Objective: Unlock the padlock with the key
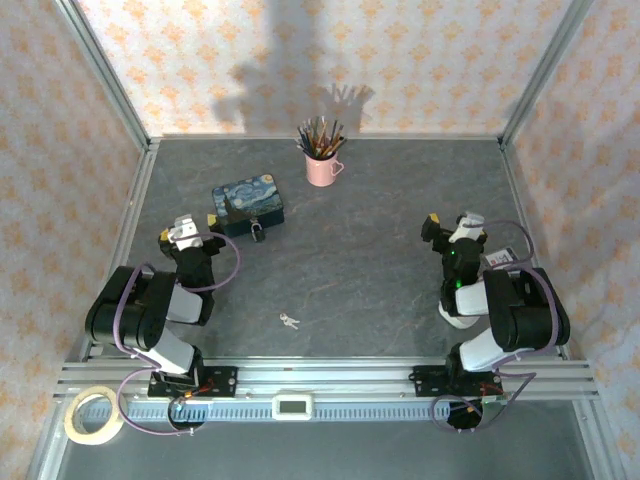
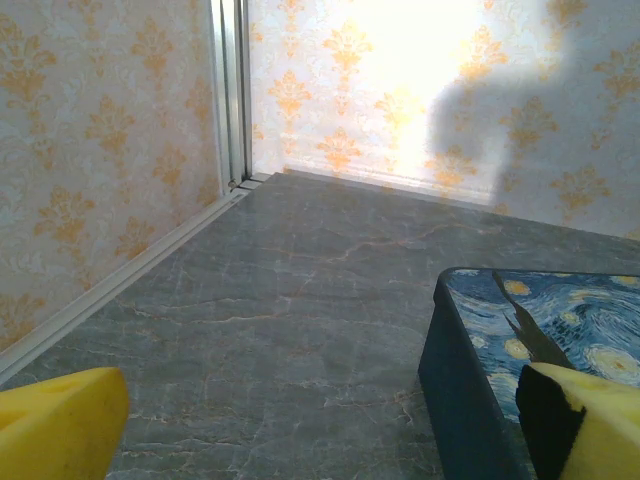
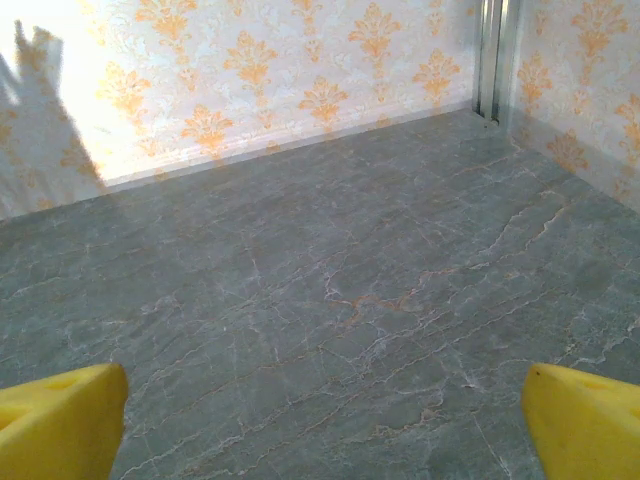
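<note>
Padlock (image 1: 258, 231): just beside blue tin (image 1: 248, 203). Key (image 1: 289, 321): lying well apart from it, mid-table. Left gripper (image 1: 188, 226), right gripper (image 1: 455, 222): jaws wide, empty.

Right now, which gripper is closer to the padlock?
Left. The left gripper sits just left of the padlock; the right gripper is far off to its right.

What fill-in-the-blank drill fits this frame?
1. The left tool and right tool both stand ___.
2. The key lies nearer the ___ tool.
3. The padlock sits beside the ___ tin.
4. The pink cup holds colored ___.
Answers: open; left; blue; pencils.
</note>
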`<state>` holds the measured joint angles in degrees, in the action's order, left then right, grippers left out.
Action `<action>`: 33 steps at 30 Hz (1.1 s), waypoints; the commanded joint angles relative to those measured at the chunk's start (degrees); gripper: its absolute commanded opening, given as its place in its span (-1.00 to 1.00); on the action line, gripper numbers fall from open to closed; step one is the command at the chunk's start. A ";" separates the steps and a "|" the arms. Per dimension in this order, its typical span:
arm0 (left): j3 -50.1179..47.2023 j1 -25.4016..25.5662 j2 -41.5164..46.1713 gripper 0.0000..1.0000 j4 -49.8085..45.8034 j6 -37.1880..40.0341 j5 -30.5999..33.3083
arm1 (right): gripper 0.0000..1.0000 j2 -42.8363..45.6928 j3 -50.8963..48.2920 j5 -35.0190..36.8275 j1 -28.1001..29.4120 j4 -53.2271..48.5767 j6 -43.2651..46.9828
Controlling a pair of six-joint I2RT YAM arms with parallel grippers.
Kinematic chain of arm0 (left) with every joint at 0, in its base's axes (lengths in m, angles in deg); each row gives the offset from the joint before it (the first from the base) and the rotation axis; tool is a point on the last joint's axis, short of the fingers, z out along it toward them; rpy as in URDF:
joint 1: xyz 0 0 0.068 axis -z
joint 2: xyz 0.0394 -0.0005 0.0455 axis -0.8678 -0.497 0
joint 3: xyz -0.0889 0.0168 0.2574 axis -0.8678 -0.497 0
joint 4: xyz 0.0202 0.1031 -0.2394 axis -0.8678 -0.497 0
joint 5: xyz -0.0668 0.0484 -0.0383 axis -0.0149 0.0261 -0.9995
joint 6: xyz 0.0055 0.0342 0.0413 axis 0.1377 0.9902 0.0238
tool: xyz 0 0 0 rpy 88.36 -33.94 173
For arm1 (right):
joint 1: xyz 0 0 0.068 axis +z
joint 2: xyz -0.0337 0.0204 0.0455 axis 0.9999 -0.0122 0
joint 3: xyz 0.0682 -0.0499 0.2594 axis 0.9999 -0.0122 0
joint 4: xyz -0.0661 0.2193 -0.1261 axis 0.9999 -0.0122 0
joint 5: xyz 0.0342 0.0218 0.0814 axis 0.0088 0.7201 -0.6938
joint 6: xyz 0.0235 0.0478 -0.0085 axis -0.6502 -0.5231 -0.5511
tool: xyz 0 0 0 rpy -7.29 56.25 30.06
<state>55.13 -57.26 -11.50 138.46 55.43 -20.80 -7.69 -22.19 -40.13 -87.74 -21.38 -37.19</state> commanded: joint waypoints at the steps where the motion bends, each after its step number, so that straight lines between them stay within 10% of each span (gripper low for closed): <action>1: 0.98 -0.42 0.22 0.99 -0.01 -0.88 -0.31 | 0.99 -0.01 0.02 -0.03 0.21 1.79 0.70; 33: 0.84 -0.39 0.31 0.99 0.26 -0.55 -0.94 | 0.99 0.23 0.12 -0.21 0.22 1.58 0.86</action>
<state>55.13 -57.26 -11.50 138.43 55.46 -20.82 -7.69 -22.19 -40.13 -87.74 -21.38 -37.19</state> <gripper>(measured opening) 0.990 0.997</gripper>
